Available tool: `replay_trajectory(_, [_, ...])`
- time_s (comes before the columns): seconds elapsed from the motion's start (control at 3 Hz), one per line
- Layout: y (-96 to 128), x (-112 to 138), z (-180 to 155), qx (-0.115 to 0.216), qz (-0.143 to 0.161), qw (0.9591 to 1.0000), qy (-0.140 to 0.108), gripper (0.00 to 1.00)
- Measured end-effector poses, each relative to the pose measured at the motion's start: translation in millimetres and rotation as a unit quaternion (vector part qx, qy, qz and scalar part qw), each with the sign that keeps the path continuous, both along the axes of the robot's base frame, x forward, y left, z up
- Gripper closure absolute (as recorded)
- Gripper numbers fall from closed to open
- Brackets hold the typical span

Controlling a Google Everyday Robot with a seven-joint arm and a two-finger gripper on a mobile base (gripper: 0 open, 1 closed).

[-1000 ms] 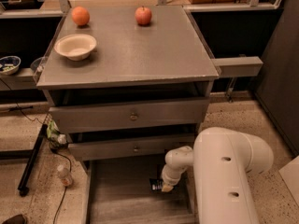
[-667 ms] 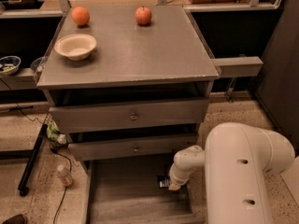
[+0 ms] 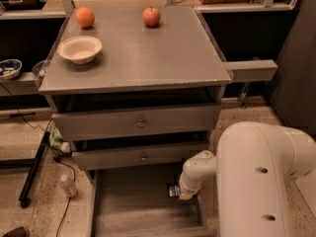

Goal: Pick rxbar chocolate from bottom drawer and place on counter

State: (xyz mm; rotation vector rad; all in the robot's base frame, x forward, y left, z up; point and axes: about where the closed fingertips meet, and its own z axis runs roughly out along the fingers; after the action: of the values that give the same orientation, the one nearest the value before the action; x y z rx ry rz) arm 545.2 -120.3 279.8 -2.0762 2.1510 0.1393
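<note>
Gripper (image 3: 182, 193) is down inside bottom drawer (image 3: 133, 209), near its right wall, at the end of the white arm (image 3: 256, 177) that fills the lower right of the view. Grip state: holding the rxbar chocolate. rxbar chocolate (image 3: 173, 190) shows as a small dark patch with pale print, right against the gripper's left side, low in the drawer and just below the front of the middle drawer (image 3: 143, 157). Can't tell whether it's lifted or lying on the drawer floor. Bottom drawer is pulled out; top drawer (image 3: 138, 123) and middle drawer are each slightly out. Counter (image 3: 148, 53) carries a cream bowl (image 3: 80, 49) at front left, an orange (image 3: 85, 17) at back left and an apple (image 3: 151, 16) at back centre, all well apart from each other. Side shelf (image 3: 249, 70) sticks out to the right of the cabinet. Small bottle (image 3: 67, 185) stands on the floor left of the drawer.
</note>
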Motion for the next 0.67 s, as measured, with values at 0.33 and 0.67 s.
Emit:
replay_trajectory(0.33, [-11, -10, 56, -0.022, -0.008, 0.9992, -0.032, 1.0])
replay_trajectory(0.67, [-25, -21, 109, -0.032, -0.022, 0.9975, -0.059, 1.0])
